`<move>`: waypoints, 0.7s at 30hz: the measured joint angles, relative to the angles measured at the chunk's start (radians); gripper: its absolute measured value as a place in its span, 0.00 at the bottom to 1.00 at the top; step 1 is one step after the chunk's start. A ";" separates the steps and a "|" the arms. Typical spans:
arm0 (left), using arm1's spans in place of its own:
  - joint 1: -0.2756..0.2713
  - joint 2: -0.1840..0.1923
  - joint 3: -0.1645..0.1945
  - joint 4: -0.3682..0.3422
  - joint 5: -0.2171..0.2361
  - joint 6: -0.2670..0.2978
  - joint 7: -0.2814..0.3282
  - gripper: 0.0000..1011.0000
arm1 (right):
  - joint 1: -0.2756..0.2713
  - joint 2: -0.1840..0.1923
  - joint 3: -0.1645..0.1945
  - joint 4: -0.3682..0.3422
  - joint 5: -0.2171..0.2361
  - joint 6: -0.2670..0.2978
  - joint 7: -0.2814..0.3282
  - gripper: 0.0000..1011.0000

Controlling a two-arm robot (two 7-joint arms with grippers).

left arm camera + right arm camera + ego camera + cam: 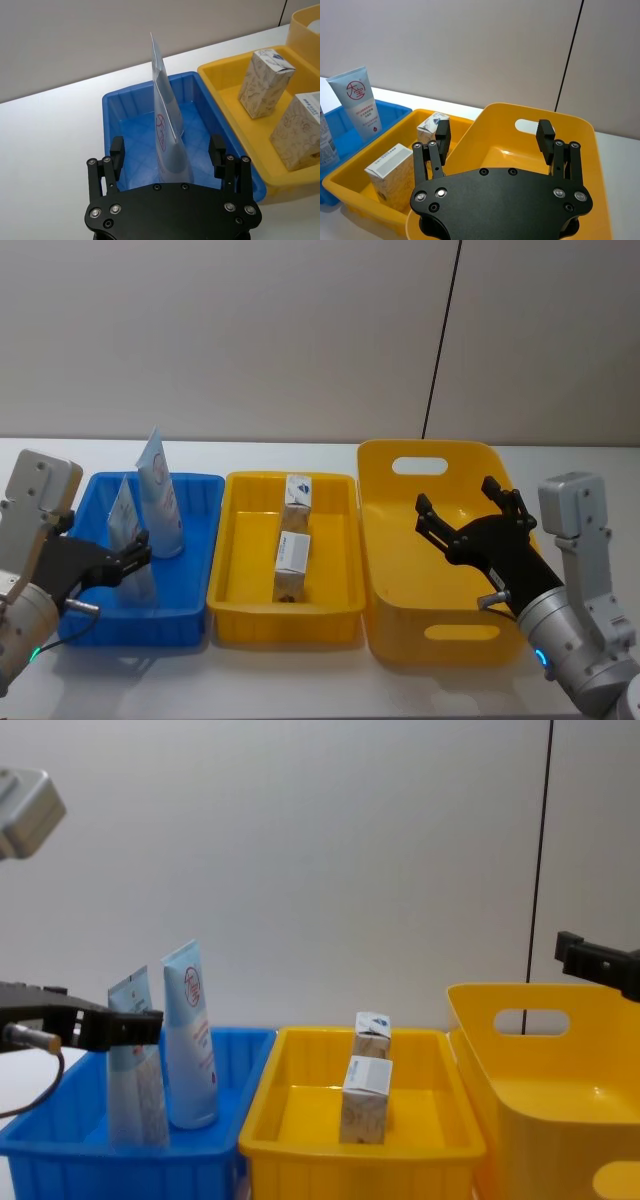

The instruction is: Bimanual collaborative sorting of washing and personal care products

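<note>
Here's the left gripper (167, 150) spread wide astride the near tube (125, 515) in the blue bin (200, 485), second tube (160, 495) just beyond, right gripper (493, 132) gaping empty above the big yellow bin (400, 635).

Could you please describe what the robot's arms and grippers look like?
Both arms have pale grey boxy housings and rounded silver wrist sections, each with a small light, green on the left and blue on the right. The left gripper and right gripper are matte black, each a flat plate studded with silver screws and carrying two blocky fingers. A thin black cable loops beneath the left wrist.
</note>
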 joint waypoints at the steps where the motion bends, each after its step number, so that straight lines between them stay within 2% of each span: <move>1: -0.003 -0.002 0.002 0.006 0.001 0.000 0.000 0.99 | 0.000 0.000 0.000 0.000 0.000 0.000 0.000 0.99; 12: -0.066 -0.033 0.025 0.118 0.018 -0.013 -0.020 0.99 | 0.000 0.000 0.000 0.000 0.000 0.000 0.000 0.99; 21: -0.095 -0.045 0.032 0.171 0.033 -0.021 -0.026 0.99 | 0.000 0.000 0.000 0.000 0.000 0.000 0.000 0.99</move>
